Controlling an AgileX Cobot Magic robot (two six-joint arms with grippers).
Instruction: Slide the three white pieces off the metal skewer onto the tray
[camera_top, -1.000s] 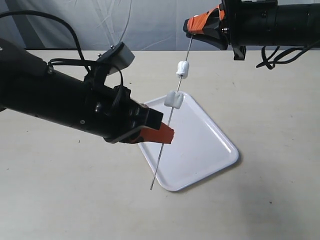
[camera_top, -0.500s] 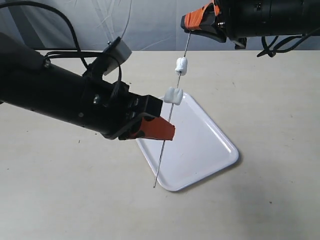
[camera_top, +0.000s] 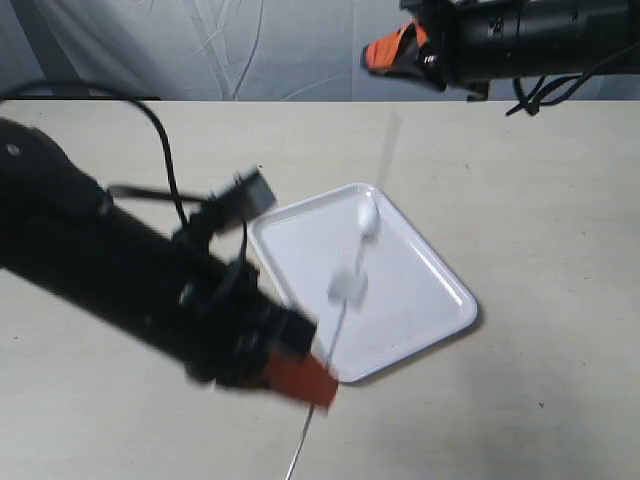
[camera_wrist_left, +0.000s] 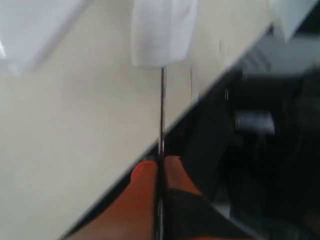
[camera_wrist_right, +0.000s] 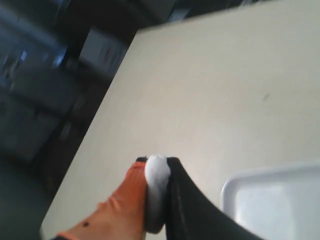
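Filling the near left of the scene, my left arm (camera_top: 120, 280) came out smeared with blur, so I read its pose loosely. Beyond it, the tray (camera_top: 420, 295) lay flat on the table (camera_top: 540, 180), right of centre, with nothing resting on it that I could see.

My left gripper (camera_top: 300, 378) sat low, just off the tray's near corner, its orange fingers pinched tight on the skewer (camera_wrist_left: 161, 110). My right gripper (camera_top: 385, 52) hung high at the far right, well apart from the rod, and its fingers were squeezed around the third white piece (camera_wrist_right: 156, 192).

Two pieces were threaded on the slanted rod above the tray: the far piece (camera_top: 368, 222) and the near piece (camera_top: 347, 288), both blurred.

The skewer rose from my left fingers up over the tray, its far end fading into blur.

My call was that I was mid-strip, with one piece off the rod but not yet on the tray. The next move called for bringing my right gripper over the tray and parting its fingers to drop that piece. After that it would need to come back for the far piece while my left kept its firm pinch.
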